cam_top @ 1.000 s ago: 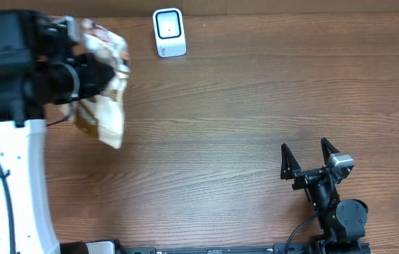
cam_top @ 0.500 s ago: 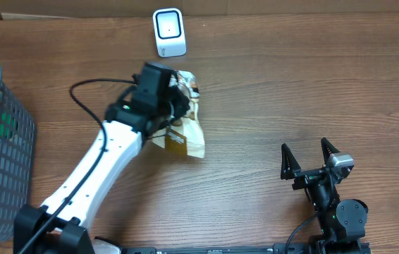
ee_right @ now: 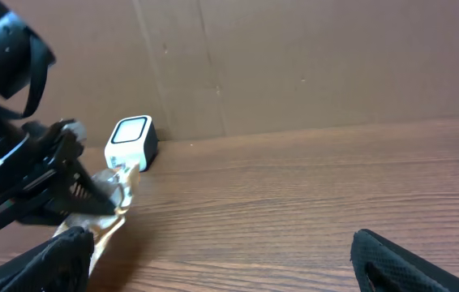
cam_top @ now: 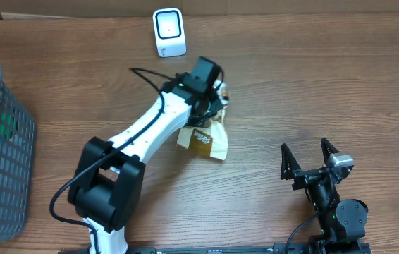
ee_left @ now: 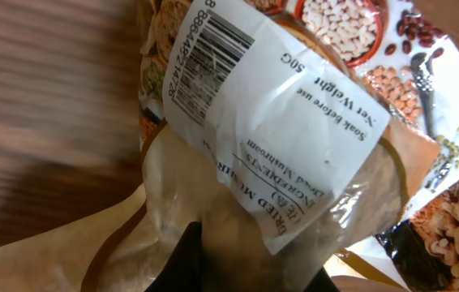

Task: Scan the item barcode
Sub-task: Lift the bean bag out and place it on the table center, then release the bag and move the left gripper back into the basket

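The item is a clear, crinkled dried mushroom bag with a white label. It hangs below my left gripper, which is shut on its middle, right of and nearer than the white barcode scanner. In the left wrist view the bag fills the frame, its printed barcode faces the camera, and my dark fingers pinch the film at the bottom. My right gripper stands open and holds nothing at the front right. From the right wrist the scanner and the bag show at the left.
A grey wire basket with some goods in it stands at the left table edge. A brown cardboard wall runs along the back. Bare wood table lies between the scanner and my right gripper.
My left arm has swung from the far left, over the basket, to the right across the table with the bag in its grip. The right arm has not moved.
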Controlling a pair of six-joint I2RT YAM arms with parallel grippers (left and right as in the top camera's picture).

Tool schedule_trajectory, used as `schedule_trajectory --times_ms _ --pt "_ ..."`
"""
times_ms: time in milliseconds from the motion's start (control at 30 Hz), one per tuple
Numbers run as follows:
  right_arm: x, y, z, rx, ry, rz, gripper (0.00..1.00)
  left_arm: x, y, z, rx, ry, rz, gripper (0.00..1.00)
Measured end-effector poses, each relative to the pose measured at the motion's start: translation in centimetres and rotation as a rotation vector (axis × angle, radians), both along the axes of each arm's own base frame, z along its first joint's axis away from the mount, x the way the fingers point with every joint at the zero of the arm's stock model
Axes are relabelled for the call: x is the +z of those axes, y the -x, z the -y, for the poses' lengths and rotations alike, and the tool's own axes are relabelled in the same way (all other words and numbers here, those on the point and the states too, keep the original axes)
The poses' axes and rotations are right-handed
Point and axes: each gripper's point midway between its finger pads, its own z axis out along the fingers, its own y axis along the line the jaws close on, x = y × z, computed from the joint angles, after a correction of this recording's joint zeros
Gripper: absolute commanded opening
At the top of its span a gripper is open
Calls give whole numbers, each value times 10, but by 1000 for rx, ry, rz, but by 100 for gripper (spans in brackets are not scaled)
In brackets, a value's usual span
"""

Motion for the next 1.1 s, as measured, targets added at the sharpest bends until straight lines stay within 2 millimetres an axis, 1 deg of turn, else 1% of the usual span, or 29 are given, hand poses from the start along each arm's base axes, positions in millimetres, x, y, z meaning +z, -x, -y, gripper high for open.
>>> schedule_trajectory --times_ms 33,67,133,200,267,300,367,400,433,567,600,633,667,700,733,800,867,933,1000,1033,1067,1100 --pt "0 0 0 0 0 0 100 5 -1 7 -17 -4 21 80" --pt "0 0 0 0 0 0 100 8 -1 12 -28 -7 38 100" --pt "0 0 0 0 0 0 100 10 -1 17 -42 -17 53 100" --pt "0 0 0 0 0 0 100 10 -1 16 -63 -30 62 100" --pt "0 0 0 0 0 -1 100 10 -1 10 -90 -51 59 100" --pt "0 0 0 0 0 0 100 12 -1 4 -109 -75 44 100" --pt "0 0 0 0 0 -1 100 20 0 -5 -133 -107 20 100" --pt "0 0 0 0 0 0 100 28 -1 -9 -150 -124 11 100" --pt "0 0 0 0 0 -1 100 38 -3 -13 -169 -135 13 99" --pt "0 0 0 0 0 0 100 101 -16 -33 -253 -181 59 100" --pt "0 0 0 0 0 0 100 119 -17 -41 -274 -193 69 100" --pt "0 0 0 0 0 -1 100 131 -18 -48 -284 -200 77 99" --pt "0 0 0 0 1 1 100 149 -17 -59 -305 -204 81 94" --pt "0 0 0 0 1 1 100 165 -20 -70 -316 -205 105 91" --pt "0 0 0 0 0 1 100 180 -17 -87 -312 -213 101 89" --pt "0 0 0 0 0 0 100 205 -14 -123 -275 -228 101 90" --pt "0 0 0 0 0 0 100 231 -13 -163 -196 -235 125 92" --pt "0 0 0 0 0 0 100 261 -12 -212 -75 -238 186 95" --pt "0 0 0 0 0 0 100 281 -6 -256 41 -235 226 95" --pt "0 0 0 0 0 0 100 287 -1 -270 80 -232 238 96" --pt "0 0 0 0 1 0 100 295 6 -294 145 -220 254 97" --pt "0 0 0 0 0 0 100 301 13 -312 195 -213 267 98"
